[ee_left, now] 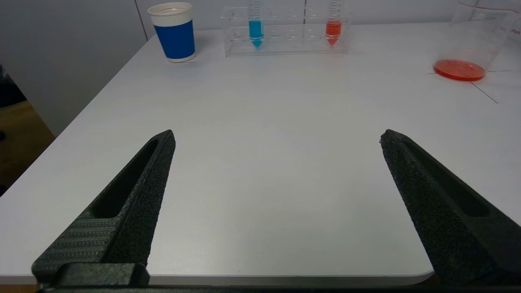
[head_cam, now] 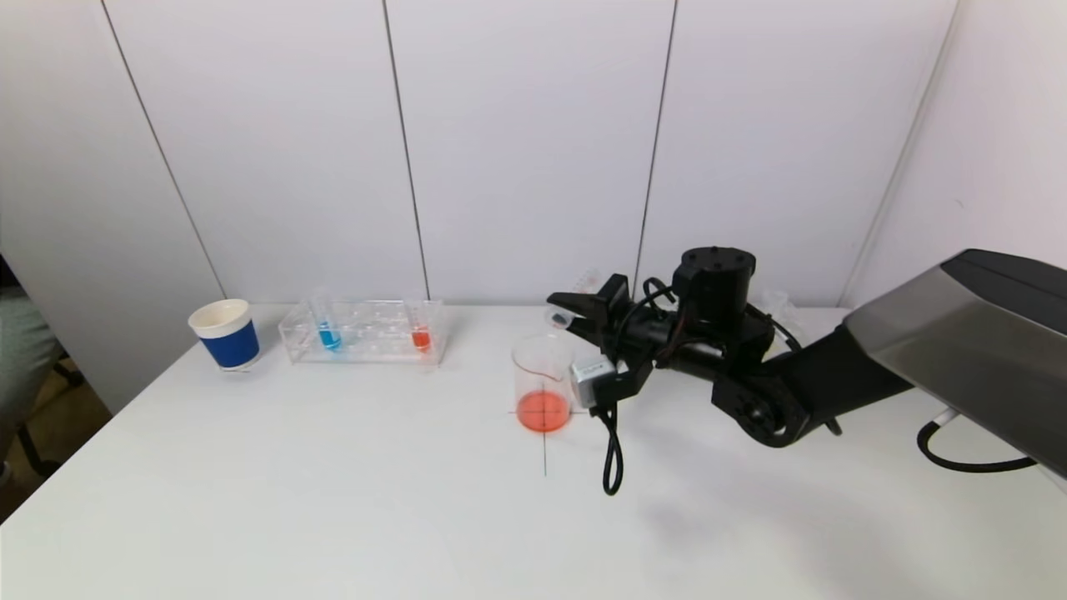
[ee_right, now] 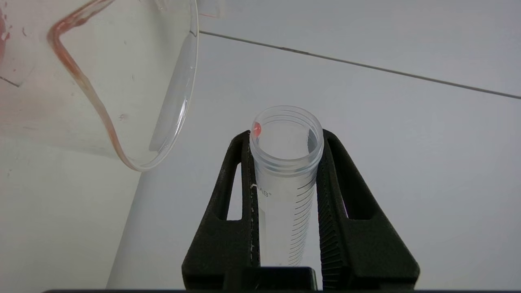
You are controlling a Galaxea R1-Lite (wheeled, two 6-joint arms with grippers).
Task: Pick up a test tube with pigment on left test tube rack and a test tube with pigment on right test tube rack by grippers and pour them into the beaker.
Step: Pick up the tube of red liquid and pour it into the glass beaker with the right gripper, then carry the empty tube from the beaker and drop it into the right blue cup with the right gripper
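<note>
Ribbed black right gripper (ee_right: pixel 287 162) clamps a clear, graduated plastic tube (ee_right: pixel 285 171) — emptied — beside the glass beaker (head_cam: pixel 543 383) of orange liquid; left gripper (ee_left: pixel 276 138) gapes wide, holding nothing.

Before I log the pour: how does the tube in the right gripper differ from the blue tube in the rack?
The gripped tube looks emptied, one red drop at its rim; the blue tube holds blue pigment. The gripped tube is tipped over by the beaker, clamped in the right gripper; the blue tube stands upright in the rack. Both are clear, graduated and uncapped.
</note>
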